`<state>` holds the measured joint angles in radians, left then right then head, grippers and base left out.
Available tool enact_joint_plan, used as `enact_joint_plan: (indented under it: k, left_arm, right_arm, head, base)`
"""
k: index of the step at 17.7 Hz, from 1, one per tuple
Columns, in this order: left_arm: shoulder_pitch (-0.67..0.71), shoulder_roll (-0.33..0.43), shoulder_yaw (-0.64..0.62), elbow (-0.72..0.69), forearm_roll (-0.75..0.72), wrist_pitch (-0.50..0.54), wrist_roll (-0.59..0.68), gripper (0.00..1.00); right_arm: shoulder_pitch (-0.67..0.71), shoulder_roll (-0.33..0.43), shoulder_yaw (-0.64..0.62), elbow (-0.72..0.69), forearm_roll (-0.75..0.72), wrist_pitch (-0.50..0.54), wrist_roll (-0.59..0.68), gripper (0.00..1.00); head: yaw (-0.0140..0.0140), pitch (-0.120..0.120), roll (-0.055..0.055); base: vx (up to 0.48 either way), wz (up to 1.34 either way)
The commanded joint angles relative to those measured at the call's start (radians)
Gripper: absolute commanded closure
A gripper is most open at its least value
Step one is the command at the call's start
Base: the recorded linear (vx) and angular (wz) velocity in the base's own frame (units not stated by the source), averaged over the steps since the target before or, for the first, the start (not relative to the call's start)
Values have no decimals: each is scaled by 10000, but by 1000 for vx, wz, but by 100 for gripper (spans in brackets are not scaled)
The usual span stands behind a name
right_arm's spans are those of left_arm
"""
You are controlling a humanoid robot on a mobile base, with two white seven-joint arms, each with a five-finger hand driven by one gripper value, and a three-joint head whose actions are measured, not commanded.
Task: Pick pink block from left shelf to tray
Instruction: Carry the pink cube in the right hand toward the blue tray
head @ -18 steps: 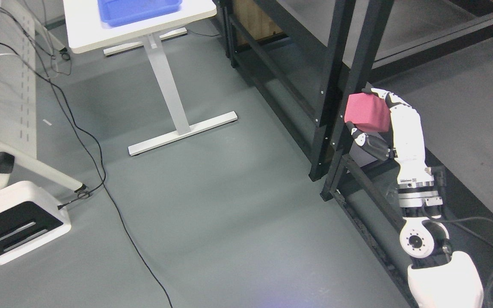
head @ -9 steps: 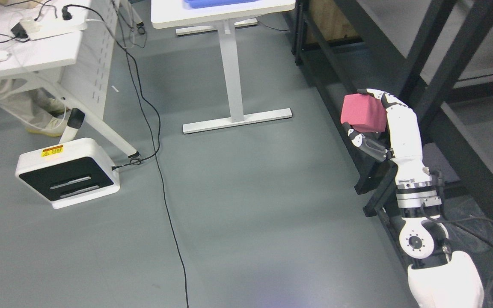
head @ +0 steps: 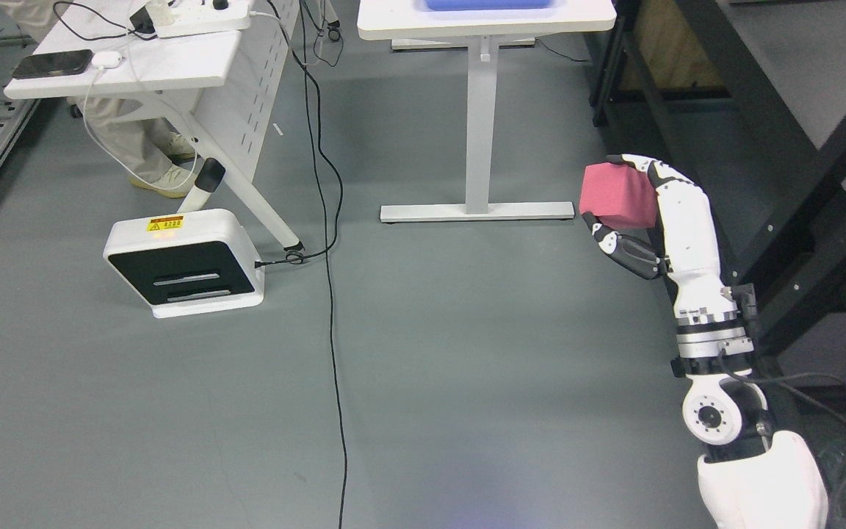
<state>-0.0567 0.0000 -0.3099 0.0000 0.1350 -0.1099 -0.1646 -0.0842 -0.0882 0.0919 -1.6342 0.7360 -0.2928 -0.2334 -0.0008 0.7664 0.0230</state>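
Note:
My right hand is shut on the pink block, holding it up above the grey floor, right of centre in the head view. Fingers wrap over the block's top and the thumb presses from below. The arm rises from the lower right corner. A sliver of the blue tray shows at the top edge, lying on a white table. The block is well short of that table, off to its right. My left arm does not show.
Black shelf frames stand right beside the arm. A white pedestal table leg with a flat foot stands ahead. A black cable crosses the floor. A white box unit and a desk with a person's legs are at the left.
The whole view has swung: table, cable and white box unit have shifted rightward and the shelf has slid off to the right. The hand keeps the block in the same grip.

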Motion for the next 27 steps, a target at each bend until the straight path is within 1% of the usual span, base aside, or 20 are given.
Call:
enact_joint_plan:
  k: [1, 5, 17, 27]
  left_arm:
    - [0, 175, 0, -175, 0, 10, 5, 0]
    - [0, 175, 0, -175, 0, 10, 5, 0]
    - [0, 175, 0, -175, 0, 10, 5, 0]
    - [0, 175, 0, -175, 0, 25, 5, 0]
  right_arm:
    - [13, -8, 124, -10, 18, -2, 2, 96]
    - [75, 8, 185, -10, 33, -2, 2, 96]
    - [-2, 23, 400, -10, 64, -17, -13, 96]
    - [-33, 69, 645, -10, 64, -308, -44, 96]
  head:
    - [0, 0, 0]
    - [0, 0, 0]
    - [0, 1, 0]
    - [0, 1, 0]
  base:
    - [137, 274]
    - [204, 120]
    - [301, -46]
    - [288, 0]
